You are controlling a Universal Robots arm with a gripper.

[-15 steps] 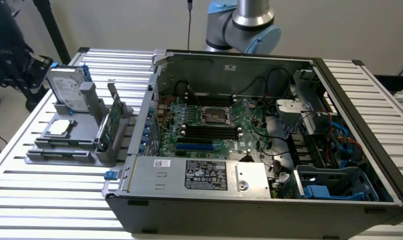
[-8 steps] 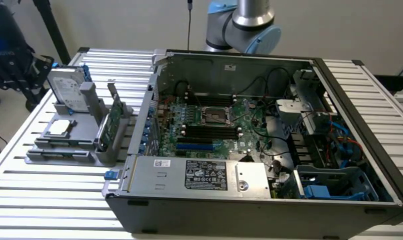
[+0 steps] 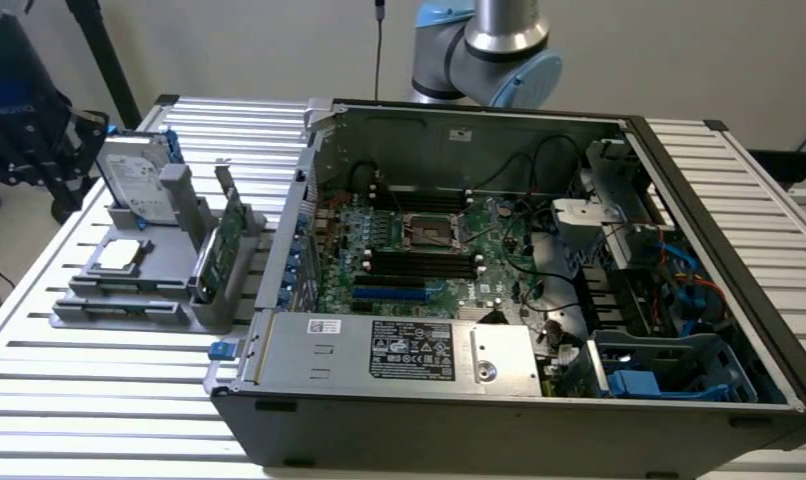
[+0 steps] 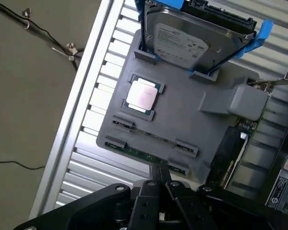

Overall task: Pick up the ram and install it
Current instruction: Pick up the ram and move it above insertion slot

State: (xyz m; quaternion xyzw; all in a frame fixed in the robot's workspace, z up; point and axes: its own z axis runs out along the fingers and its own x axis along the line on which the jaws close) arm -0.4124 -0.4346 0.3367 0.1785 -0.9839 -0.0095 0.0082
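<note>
The ram (image 4: 143, 154) is a thin dark green stick lying on edge in the front slot of a grey parts holder (image 4: 182, 120), with a second like stick (image 4: 156, 138) in the slot behind it. In the exterior view the ram (image 3: 114, 306) lies along the holder's (image 3: 150, 270) near edge. My gripper (image 4: 161, 178) hangs over the holder's front edge, above the ram's line. Its black fingers (image 4: 156, 175) are pressed together with nothing between them. They are well above the stick.
On the holder stand a hard drive (image 4: 187, 40) in blue rails, a square silver processor (image 4: 142, 94) and an upright green card (image 3: 220, 250). The open computer case (image 3: 510, 260) sits at the exterior view's right, with black memory slots (image 3: 417, 265) on its board. The slatted table's edge (image 4: 81, 100) borders bare floor with cables.
</note>
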